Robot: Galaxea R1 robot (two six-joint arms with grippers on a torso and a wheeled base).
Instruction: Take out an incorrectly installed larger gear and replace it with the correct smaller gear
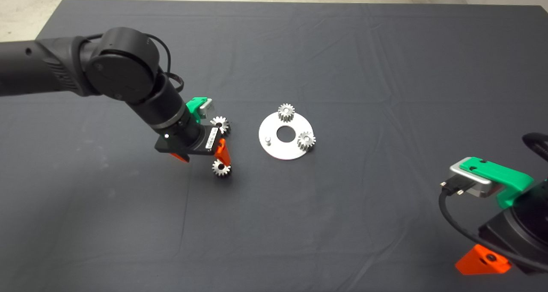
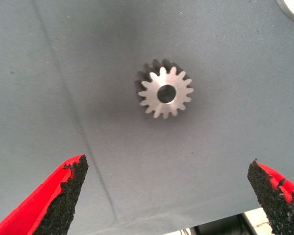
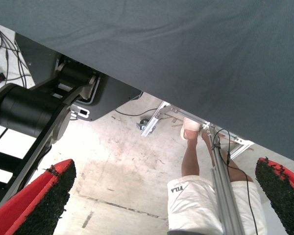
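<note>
Two loose gears flank the left gripper [image 1: 205, 159], fingers spread wide: the flat bright wide-bored smaller gear [image 2: 165, 94] below it, the thicker steel larger gear [image 1: 220, 125] just beyond — both on the mat.

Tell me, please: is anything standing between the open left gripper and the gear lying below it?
Nothing visible does. The left gripper hangs open over the smaller gear, which lies alone on the bare mat, with the fingers apart on either side.

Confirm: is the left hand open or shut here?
Open. The left hand hovers over a gear on the mat, fingers spread wide, gripping nothing.
</note>
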